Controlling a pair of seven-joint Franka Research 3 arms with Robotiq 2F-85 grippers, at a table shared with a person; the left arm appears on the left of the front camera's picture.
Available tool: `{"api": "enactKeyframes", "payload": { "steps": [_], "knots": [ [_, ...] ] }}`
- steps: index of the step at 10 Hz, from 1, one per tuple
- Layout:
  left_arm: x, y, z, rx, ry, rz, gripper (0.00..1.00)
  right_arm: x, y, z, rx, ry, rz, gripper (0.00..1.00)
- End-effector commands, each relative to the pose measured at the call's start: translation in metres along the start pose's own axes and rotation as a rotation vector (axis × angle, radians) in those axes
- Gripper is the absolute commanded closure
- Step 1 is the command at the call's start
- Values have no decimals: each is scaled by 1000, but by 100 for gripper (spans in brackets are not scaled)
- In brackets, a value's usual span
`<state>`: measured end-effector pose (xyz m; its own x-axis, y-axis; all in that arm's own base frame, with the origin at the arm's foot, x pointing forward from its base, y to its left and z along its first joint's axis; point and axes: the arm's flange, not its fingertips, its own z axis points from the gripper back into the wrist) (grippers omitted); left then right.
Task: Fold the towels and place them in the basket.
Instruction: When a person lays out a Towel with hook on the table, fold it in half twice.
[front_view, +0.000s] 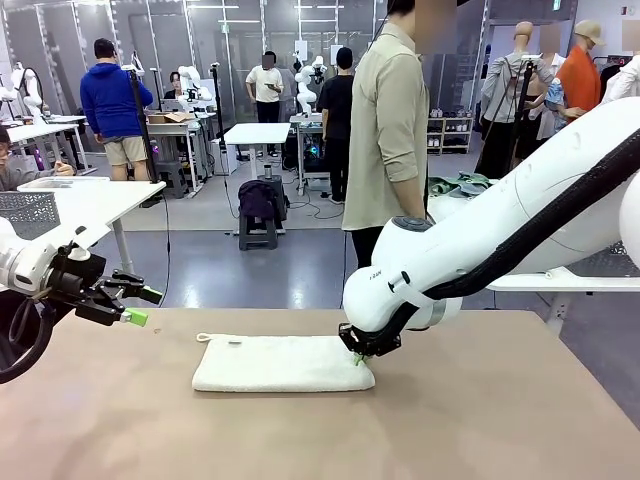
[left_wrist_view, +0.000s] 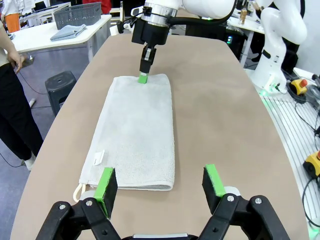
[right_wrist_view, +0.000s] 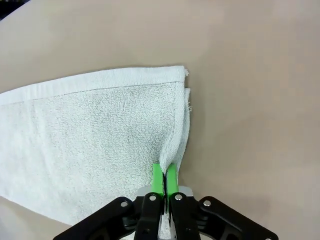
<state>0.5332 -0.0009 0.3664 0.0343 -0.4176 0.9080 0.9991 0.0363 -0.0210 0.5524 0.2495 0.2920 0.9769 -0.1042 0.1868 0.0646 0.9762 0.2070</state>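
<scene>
An off-white towel (front_view: 280, 365) lies folded lengthwise on the tan table, its small loop at the left end. My right gripper (front_view: 358, 357) is down at the towel's right end, shut on the short edge. In the right wrist view the green pads (right_wrist_view: 171, 176) pinch a ridge of the towel (right_wrist_view: 90, 125) between them. My left gripper (front_view: 143, 306) hovers open above the table's left part, short of the loop end. The left wrist view has the towel (left_wrist_view: 137, 135) stretching away from my left gripper (left_wrist_view: 160, 181) to the right gripper (left_wrist_view: 143, 77). A grey mesh basket (front_view: 28, 212) stands on a white side table at the left.
A person (front_view: 390, 130) stands at the far side of the table (front_view: 500, 410), just behind the right arm. Another side table with a basket, at the right, carries a grey-blue cloth (left_wrist_view: 67, 32). Bare tabletop lies in front of and to the right of the towel.
</scene>
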Motion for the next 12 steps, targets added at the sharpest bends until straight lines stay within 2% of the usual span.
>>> {"api": "enactKeyframes", "payload": {
  "steps": [1, 4, 8, 10, 12],
  "knots": [
    [1, -3, 2, 3, -2, -2, 13, 1, 6, -5, -31, -1, -29, 100],
    [1, -3, 2, 3, -2, -2, 13, 4, -20, 10, -29, -7, 27, 100],
    [1, -3, 2, 3, -2, -2, 13, 5, -54, 24, -42, -7, 19, 100],
    [1, -3, 2, 3, -2, -2, 13, 1, -44, 47, -54, -35, 45, 100],
    [1, -3, 2, 3, -2, -2, 13, 2, -15, 86, -88, -93, 104, 100]
  ]
}}
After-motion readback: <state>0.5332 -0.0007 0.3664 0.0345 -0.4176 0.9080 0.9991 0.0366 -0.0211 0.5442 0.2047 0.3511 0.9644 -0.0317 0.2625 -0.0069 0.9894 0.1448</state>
